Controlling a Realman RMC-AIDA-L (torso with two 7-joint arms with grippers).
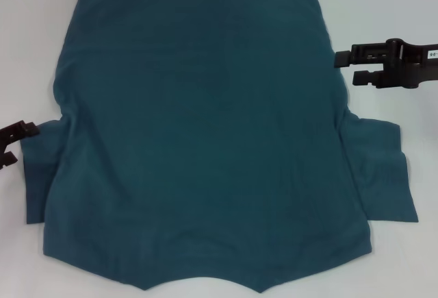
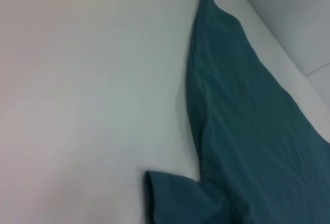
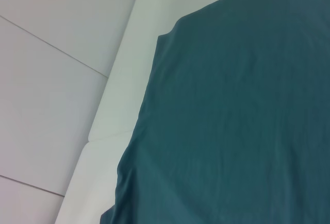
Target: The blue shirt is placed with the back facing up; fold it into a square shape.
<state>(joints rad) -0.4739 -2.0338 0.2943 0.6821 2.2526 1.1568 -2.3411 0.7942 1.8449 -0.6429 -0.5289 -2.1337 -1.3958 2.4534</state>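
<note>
Shirt: the blue shirt (image 1: 205,140) is lying flat on the white bench (image 1: 383,10), plain back up, smooth soft cloth with a few small wrinkles.
Near edge: the collar end is pointing toward the robot, curving inward between two corners.
Sleeves: one short sleeve is sticking out on each side.
Left gripper (image 1: 8,144): it is sitting just beside the left sleeve; its jaws are standing wide open.
Right gripper (image 1: 348,68): it is hanging over the bench just beside the shirt's right edge, farther back, jaws spread apart and pinching nothing.
Far edge: the straight hem is lying at the back.
Writing: a small white tag on the right arm is showing marks too tiny to read.
</note>
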